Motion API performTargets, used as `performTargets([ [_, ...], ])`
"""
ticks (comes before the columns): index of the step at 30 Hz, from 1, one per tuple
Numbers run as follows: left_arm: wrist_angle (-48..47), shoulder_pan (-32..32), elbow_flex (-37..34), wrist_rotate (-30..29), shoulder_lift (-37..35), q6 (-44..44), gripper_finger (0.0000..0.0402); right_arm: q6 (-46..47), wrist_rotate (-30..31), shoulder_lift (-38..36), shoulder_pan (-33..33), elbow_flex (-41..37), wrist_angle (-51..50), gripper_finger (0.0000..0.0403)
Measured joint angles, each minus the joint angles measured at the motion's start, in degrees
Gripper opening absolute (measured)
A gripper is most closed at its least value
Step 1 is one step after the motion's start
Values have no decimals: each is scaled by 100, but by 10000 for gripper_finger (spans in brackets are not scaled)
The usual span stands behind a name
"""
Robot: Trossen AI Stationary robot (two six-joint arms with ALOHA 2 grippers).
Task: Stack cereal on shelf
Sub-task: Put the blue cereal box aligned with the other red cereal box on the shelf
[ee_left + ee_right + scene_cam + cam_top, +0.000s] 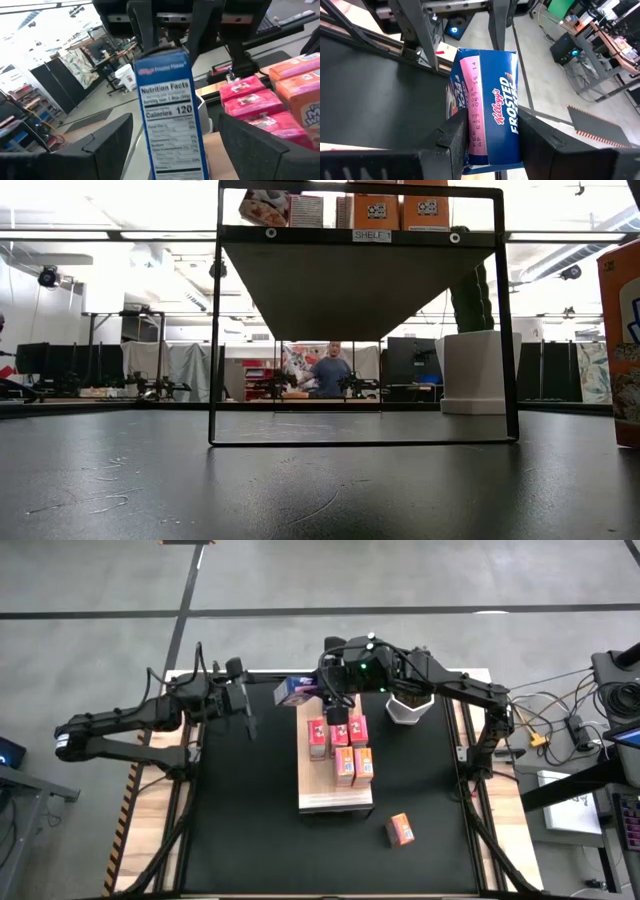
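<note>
Cereal boxes (340, 745) on wood shelf (335, 802), black mat (240, 830), right tool (318, 692) gripping blue box (294, 691), left tool (248, 725) open.

- We see a blue cereal box (492, 107) clamped between our right gripper (492, 137)'s two dark fingers (452, 137), one pressing each broad side.
- Its pink end flap with printed date code faces us, and white "Frosted" lettering runs along the blue side.
- Beyond the fingers, dark metal frame bars (415, 32) cross over grey floor.
</note>
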Motion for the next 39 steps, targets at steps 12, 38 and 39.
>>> performTargets([
  [12,182,100,-160,9,64,-26,276,106,-305,-4,11,-4,39,139],
  [38,14,133,-227,265,255,181,175,334,-461,35,53,-9,181,210],
  [39,17,157,-255,397,234,207,175,396,-470,18,59,-6,150,216],
])
